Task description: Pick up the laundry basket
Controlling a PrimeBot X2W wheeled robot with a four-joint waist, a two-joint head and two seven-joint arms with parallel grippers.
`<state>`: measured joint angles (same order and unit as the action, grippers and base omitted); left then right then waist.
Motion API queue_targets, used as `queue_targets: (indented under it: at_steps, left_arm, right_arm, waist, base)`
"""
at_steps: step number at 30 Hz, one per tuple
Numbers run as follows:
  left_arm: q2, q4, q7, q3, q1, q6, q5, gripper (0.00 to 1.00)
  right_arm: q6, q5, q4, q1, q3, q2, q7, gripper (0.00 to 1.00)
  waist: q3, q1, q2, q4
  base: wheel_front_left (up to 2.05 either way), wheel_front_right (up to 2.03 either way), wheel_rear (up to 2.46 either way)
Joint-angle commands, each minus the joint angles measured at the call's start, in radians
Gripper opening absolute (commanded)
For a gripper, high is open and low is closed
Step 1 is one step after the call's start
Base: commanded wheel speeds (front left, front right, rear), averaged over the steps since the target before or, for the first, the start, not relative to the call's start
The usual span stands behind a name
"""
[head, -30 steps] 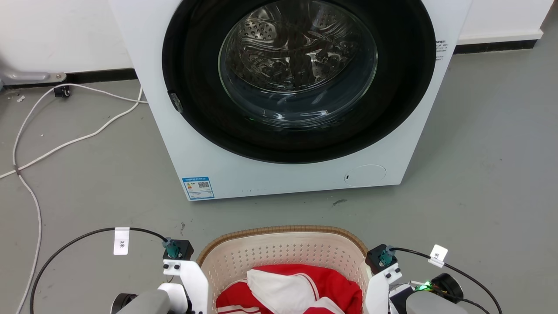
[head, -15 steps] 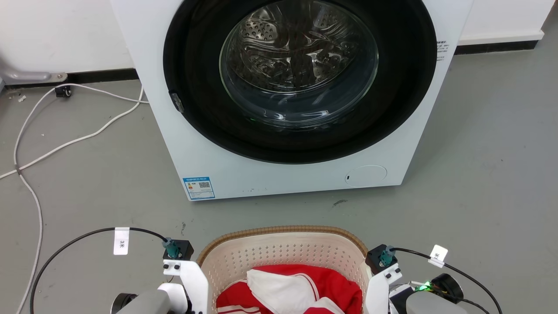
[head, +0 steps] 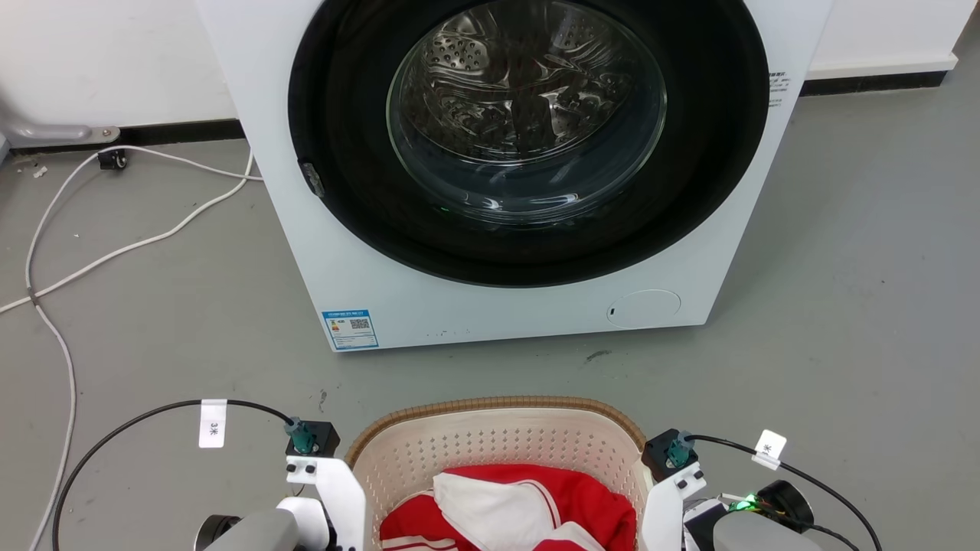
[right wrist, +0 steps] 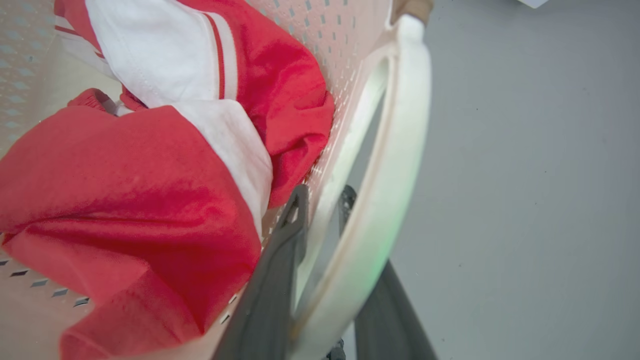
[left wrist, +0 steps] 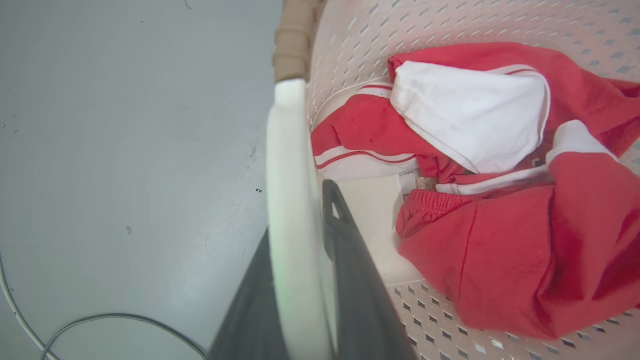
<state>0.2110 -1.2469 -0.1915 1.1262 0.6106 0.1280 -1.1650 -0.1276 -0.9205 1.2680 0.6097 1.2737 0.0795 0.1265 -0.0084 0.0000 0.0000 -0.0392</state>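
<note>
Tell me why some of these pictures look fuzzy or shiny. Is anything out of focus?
Head view: sharp, with bright reflections streaking the washer's glass door. Left wrist view: the laundry basket's white handle sits near the lens and blurs, faintly green-tinged; the red garment is crisp. Right wrist view: the other handle is equally soft and green-tinted.

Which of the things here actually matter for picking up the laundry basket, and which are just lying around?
Part of the job: laundry basket; left gripper and right gripper, one at each side of it.
Just lying about: washing machine; white cable on the floor; red and white clothes, riding inside the basket.
</note>
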Motion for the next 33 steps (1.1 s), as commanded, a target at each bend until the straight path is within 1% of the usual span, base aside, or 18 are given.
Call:
queue_targets:
  at_steps: [1, 33]
  left_arm:
    - [0.007, 0.002, 0.010, 0.004, 0.022, 0.004, -0.001, 0.00]
    - [0.012, 0.006, 0.017, 0.043, 0.012, 0.004, -0.039, 0.00]
  right_arm:
    - [-0.006, 0.003, 0.002, -0.002, 0.010, -0.001, 0.000, 0.00]
    - [-0.006, 0.004, 0.005, -0.013, 0.011, 0.000, -0.001, 0.00]
  waist:
    - [0.000, 0.0000, 0.0000, -0.001]
    - [-0.008, 0.0000, 0.0000, -0.003]
  base:
    - [0.00, 0.00, 0.00]
    - [0.00, 0.00, 0.00]
